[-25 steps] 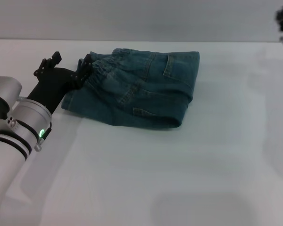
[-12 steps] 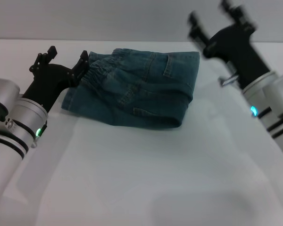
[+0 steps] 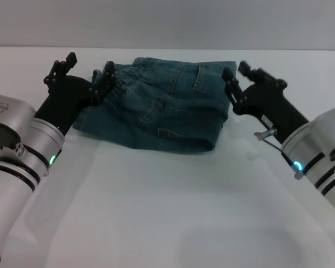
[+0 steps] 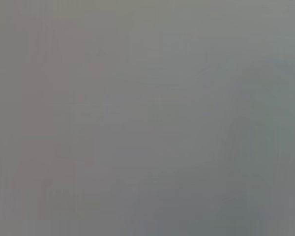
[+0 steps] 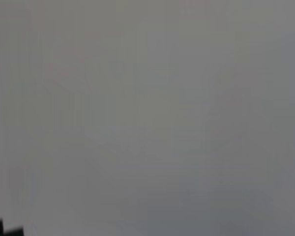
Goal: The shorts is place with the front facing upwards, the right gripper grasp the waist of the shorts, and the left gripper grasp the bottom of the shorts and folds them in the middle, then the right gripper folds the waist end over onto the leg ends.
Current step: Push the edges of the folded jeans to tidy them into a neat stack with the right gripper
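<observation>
The blue-green denim shorts (image 3: 162,109) lie folded into a compact stack at the far middle of the white table (image 3: 167,212). Their gathered waist (image 3: 123,81) sits on top at the stack's left end, and the leg ends are not clearly visible. My left gripper (image 3: 90,62) is open at that left end, with one finger (image 3: 106,78) above the waist and nothing held. My right gripper (image 3: 235,69) is open at the stack's right edge, its nearer finger (image 3: 230,84) beside the denim. Both wrist views are blank grey.
The table's far edge (image 3: 167,48) meets a grey wall just behind the shorts. Bare white tabletop stretches in front of the shorts between my two arms.
My right arm came into view from the upper right and dropped to the shorts' right edge. My left gripper stayed open and shifted slightly toward the waist.
</observation>
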### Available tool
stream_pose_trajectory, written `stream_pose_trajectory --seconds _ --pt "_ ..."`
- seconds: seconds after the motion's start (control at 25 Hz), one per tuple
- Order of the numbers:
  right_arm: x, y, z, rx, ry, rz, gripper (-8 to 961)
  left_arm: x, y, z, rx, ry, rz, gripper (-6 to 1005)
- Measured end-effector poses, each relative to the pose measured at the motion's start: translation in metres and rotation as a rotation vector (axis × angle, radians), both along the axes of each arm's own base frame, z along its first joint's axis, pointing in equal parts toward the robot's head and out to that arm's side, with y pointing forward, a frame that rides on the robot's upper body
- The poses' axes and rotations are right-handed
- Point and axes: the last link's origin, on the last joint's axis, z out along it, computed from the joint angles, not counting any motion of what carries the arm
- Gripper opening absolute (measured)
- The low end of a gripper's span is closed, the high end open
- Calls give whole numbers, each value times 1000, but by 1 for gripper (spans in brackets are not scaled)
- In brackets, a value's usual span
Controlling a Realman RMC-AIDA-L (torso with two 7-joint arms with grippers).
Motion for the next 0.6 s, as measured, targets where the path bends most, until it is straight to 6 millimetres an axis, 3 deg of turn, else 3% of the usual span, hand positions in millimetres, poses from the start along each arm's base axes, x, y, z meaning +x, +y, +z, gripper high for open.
stream_pose_trajectory --seconds 0.4,0.6 --pt "-11 -16 -27 -122 -62 59 70 2 -6 -7 -27 5 -14 852" --pt "-10 -24 -37 -175 -101 72 10 0 -8 -7 -24 -2 -7 853"
